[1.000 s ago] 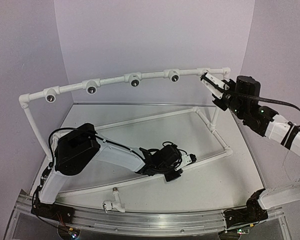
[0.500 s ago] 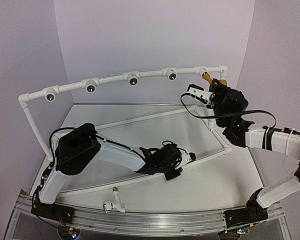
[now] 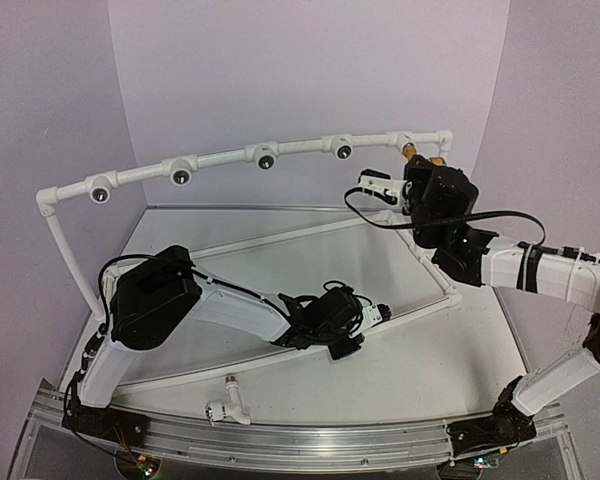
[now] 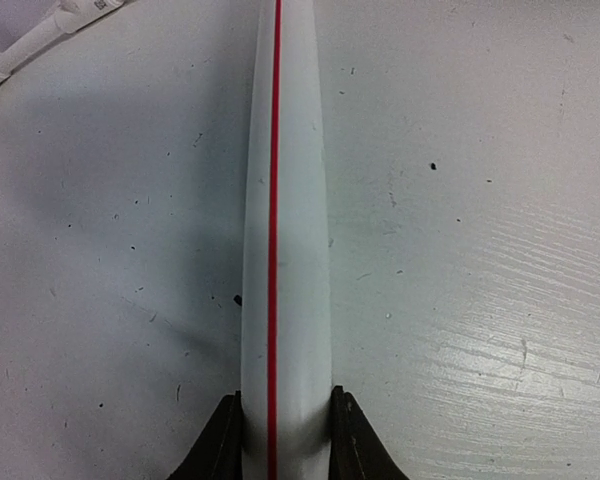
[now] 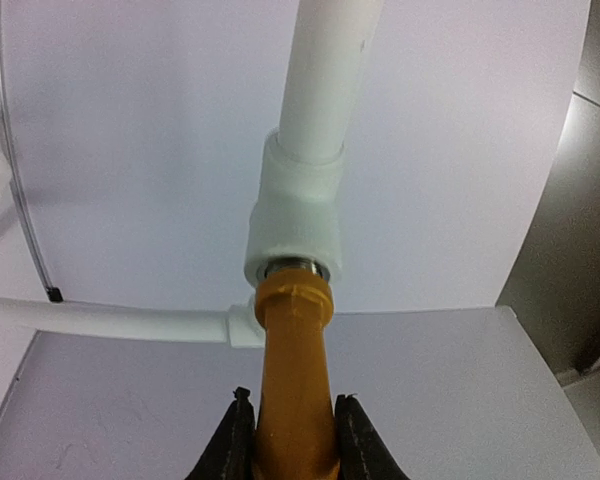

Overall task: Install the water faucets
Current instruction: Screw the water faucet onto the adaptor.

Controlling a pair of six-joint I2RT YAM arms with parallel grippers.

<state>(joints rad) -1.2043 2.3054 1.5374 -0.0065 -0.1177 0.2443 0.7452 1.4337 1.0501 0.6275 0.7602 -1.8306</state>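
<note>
Right gripper point(image 5: 293, 400): narrow; I have both fingers pinched on the yellow-orange faucet point(image 5: 293, 330), one on each side of its body.
Yellow-orange faucet: sticks straight out ahead of my right fingertips. Its collar meets the mouth of the white tee fitting point(image 5: 292, 215) and lines up with it.
Tee fitting: directly ahead of the right gripper, at the right end of the top rail of the pipe frame point(image 3: 220, 158). A white pipe runs on beyond it, away from me.
Left gripper point(image 4: 285, 415): narrow too, clamped on the red-striped pipe point(image 4: 280, 200) with a finger against each flank.
Red-striped pipe: runs straight ahead from between my left fingers, low over the table point(image 4: 500, 250). I cannot tell whether it touches the surface. The stripe faces my wrist camera.
White faucet point(image 3: 228, 405): on the table, well behind my left gripper and off to its left, toward the arm bases. It is apart from both grippers.
Sockets point(image 3: 266, 160): four dark round ones along the top rail, strung out to the left of my right gripper.
</note>
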